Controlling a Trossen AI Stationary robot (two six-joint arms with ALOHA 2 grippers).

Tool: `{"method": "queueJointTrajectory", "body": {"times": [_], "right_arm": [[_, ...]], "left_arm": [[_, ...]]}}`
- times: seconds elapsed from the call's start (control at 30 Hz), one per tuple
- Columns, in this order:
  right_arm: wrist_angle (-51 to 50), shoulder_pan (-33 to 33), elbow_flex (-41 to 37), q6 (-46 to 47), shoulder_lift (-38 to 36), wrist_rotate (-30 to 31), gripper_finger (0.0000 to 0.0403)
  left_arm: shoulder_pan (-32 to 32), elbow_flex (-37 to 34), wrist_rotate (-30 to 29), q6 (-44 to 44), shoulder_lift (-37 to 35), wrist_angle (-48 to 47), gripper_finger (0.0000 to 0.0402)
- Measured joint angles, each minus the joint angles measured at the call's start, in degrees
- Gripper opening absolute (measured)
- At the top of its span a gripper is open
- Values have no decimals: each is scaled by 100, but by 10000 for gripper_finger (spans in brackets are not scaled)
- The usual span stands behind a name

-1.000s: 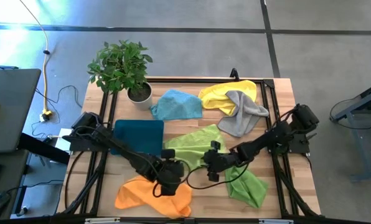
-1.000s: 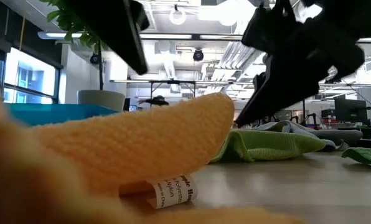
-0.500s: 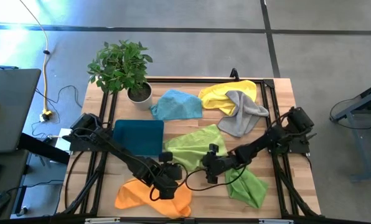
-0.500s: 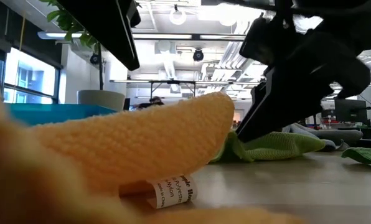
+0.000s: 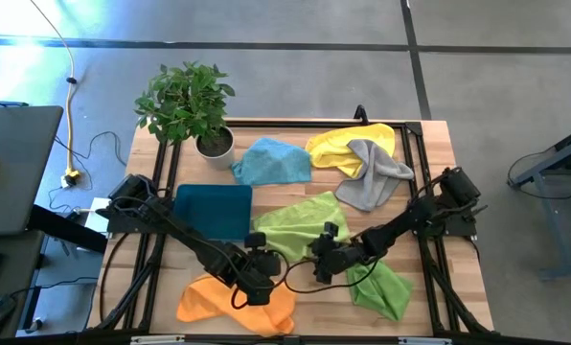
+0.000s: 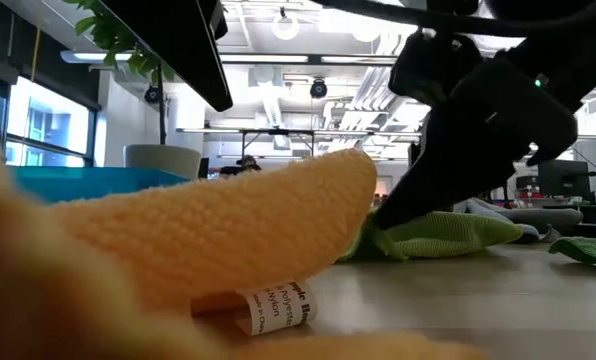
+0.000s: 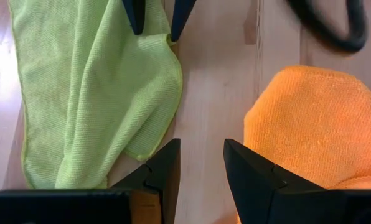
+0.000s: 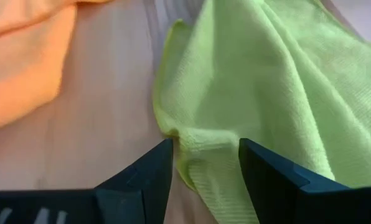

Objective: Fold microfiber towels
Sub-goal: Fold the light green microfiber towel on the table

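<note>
A lime green towel (image 5: 295, 222) lies crumpled flat at the table's middle, and an orange towel (image 5: 230, 302) is bunched at the near left. My right gripper (image 5: 321, 266) is open, low over the green towel's near left corner (image 8: 173, 130), one finger over the cloth and one beside its edge. My left gripper (image 5: 255, 280) is open and empty over bare wood (image 7: 210, 93) between the green towel (image 7: 92, 87) and the orange towel (image 7: 316, 124). A second lime green towel (image 5: 381, 287), a light blue (image 5: 271, 161), a yellow (image 5: 348, 144) and a grey towel (image 5: 372, 180) lie untouched. My right gripper's open fingers (image 8: 151, 177) come slanting down from the table's right at the green towel's bunched near left corner (image 8: 179, 140), which lies on the table between them. In the low view a fingertip (image 6: 383, 220) reaches the cloth; I cannot tell whether it touches.
A dark teal tray (image 5: 212, 211) lies at the left, and a potted plant (image 5: 190, 105) stands at the far left corner. Black frame rails (image 5: 415, 192) run along both sides of the table. Bare wood shows between the orange and green towels.
My right gripper has gone down and a little toward the table's left and near edge, to the green towel's near left corner. It has stayed open. The towels have not visibly moved.
</note>
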Motion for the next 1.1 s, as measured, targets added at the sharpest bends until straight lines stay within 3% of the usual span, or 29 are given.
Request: {"method": "queueJointTrajectory", "body": {"times": [0.13, 0.3, 0.5, 0.67, 0.83, 1.1], "right_arm": [[388, 25, 0, -7, 266, 64, 178], [154, 26, 184, -11, 433, 322, 159], [-544, 24, 543, -79, 437, 298, 78], [-1420, 24, 1102, -131, 437, -141, 10], [-2853, 26, 1986, -168, 437, -446, 8], [-4482, -75, 2946, -299, 437, -151, 3]], "left_arm": [[0, 2, -7, 1, -2, 7, 113], [0, 2, -20, -15, -2, 4, 113], [0, 2, -20, -42, -2, 2, 113], [0, 2, -114, -46, -2, 0, 113], [0, 2, -151, -46, -2, 0, 113], [-37, 2, -340, -48, -2, 2, 113]]}}
